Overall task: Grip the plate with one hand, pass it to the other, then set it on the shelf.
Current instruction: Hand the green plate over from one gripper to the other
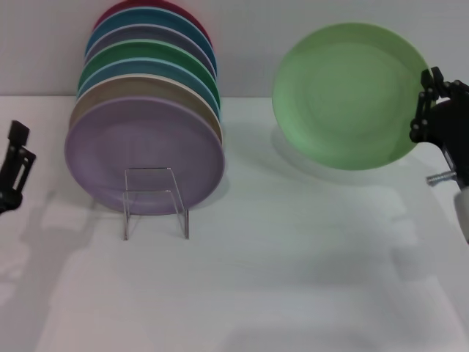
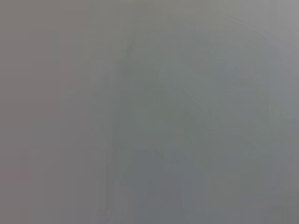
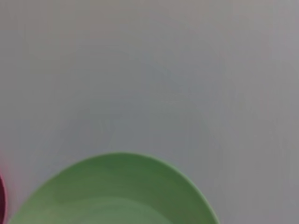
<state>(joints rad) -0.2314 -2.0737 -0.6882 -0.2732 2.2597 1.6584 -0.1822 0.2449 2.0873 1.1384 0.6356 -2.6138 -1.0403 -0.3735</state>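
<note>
The light mint-green plate (image 1: 350, 95) is held upright in the air at the right, its face toward me, above the white table. My right gripper (image 1: 425, 103) is shut on the plate's right rim. The plate's upper edge also shows in the right wrist view (image 3: 117, 193). The metal wire shelf (image 1: 155, 202) stands at the left centre, its bent front bracket in front of a lilac plate (image 1: 143, 154). My left gripper (image 1: 15, 170) is at the far left edge, raised above the table, away from the plate. The left wrist view shows only grey blur.
Several plates lean upright in a row on the shelf behind the lilac one, including tan, dark green (image 1: 150, 62), blue and red (image 1: 154, 9). The white table (image 1: 293, 279) stretches in front and to the right of the shelf. A white wall is behind.
</note>
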